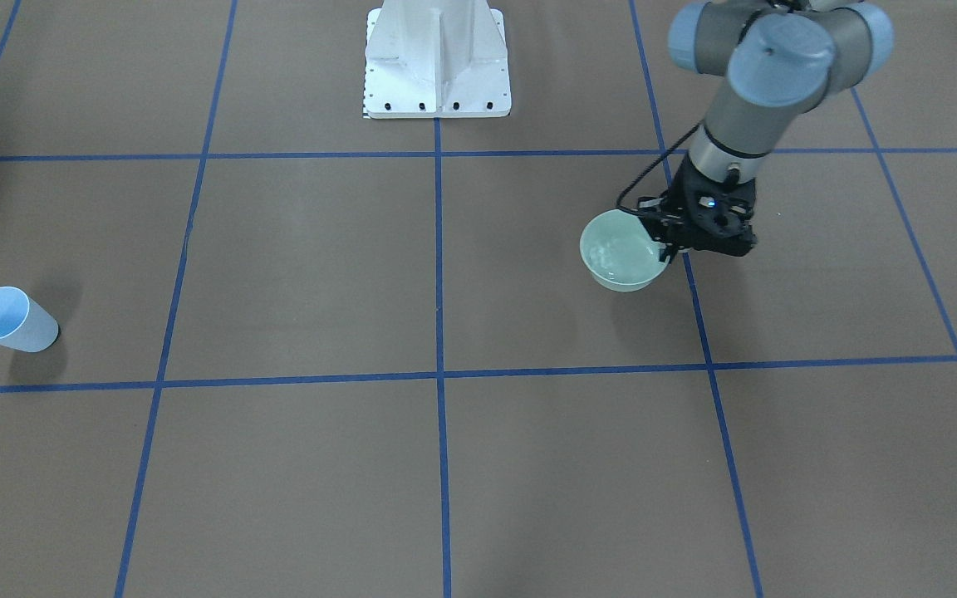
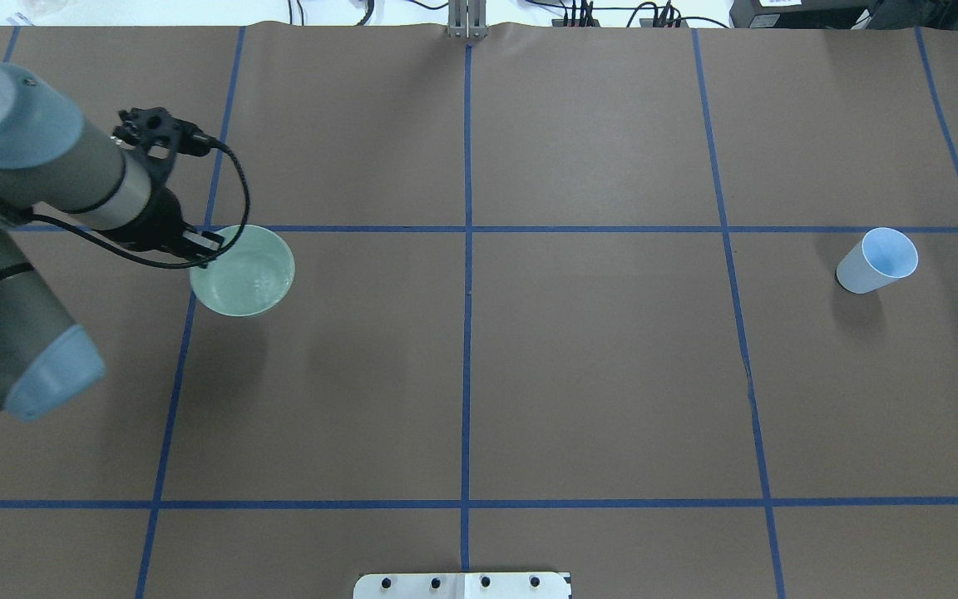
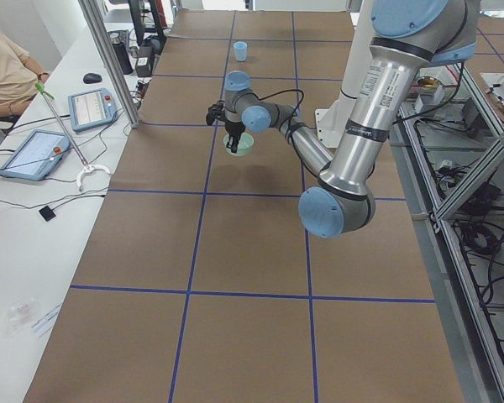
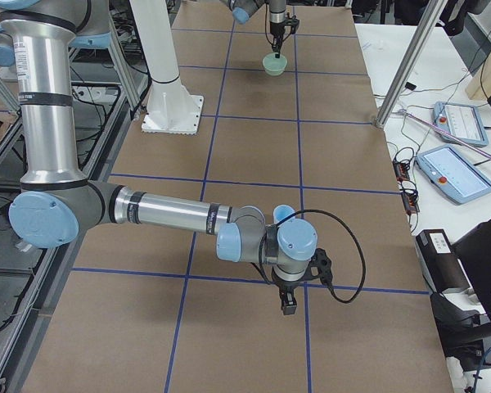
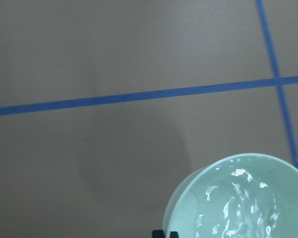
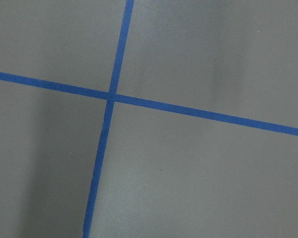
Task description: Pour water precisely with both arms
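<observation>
A pale green bowl [image 2: 244, 271] holds water [image 5: 238, 208], which shows as a rippled sheen. My left gripper [image 2: 200, 248] is shut on the bowl's rim on the robot's left side; it also shows in the front view [image 1: 666, 251]. The bowl [image 1: 621, 262] looks a little above the table, with its shadow offset. A light blue paper cup [image 2: 878, 260] stands far off on the robot's right side. My right gripper [image 4: 288, 304] shows only in the exterior right view, pointing down over the table; I cannot tell whether it is open. The right wrist view shows only table and tape.
The brown table carries a grid of blue tape lines [image 2: 467, 249]. The white pedestal [image 1: 437, 62] stands at the robot's edge. An operator [image 3: 4, 75] and control tablets [image 3: 92, 107] are at a side bench beyond the table's far edge.
</observation>
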### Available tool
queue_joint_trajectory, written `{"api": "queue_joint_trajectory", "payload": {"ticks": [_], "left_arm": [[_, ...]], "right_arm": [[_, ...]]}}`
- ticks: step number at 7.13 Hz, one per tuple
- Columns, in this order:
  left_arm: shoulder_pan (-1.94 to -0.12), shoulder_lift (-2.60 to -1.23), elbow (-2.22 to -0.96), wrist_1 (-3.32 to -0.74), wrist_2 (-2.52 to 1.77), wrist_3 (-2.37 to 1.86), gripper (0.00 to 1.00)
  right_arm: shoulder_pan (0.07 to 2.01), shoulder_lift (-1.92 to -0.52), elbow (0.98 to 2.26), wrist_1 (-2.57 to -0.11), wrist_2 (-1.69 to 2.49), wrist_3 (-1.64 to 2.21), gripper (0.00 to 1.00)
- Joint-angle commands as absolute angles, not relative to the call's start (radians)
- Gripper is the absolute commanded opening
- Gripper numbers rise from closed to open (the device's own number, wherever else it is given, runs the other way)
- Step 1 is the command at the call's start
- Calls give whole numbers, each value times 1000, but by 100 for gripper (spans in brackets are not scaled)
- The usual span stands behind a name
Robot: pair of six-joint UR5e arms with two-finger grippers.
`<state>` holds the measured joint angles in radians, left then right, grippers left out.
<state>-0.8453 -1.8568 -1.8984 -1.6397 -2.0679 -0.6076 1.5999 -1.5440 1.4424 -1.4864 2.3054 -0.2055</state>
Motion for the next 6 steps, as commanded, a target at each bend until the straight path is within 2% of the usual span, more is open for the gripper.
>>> {"api": "queue_joint_trajectory", "payload": {"ticks": [1, 2, 5, 6], "left_arm": [[-981, -1687, -1885, -1711, -2172, -323, 0], [-1012, -1646, -1837, -1765, -2175, -239, 0], [-1034, -1623, -1579, -2084, -2250, -203, 0], [-1034, -1623, -1569, -2092, -2250, -202, 0]], "right_arm": [[1600, -1549, 1443, -1486, 2304, -206, 100], [1600, -1549, 1443, -1486, 2304, -206, 100], [1600, -1549, 1443, -1486, 2304, -206, 100], [1600, -1549, 1445, -1486, 2304, -206, 100]]}}
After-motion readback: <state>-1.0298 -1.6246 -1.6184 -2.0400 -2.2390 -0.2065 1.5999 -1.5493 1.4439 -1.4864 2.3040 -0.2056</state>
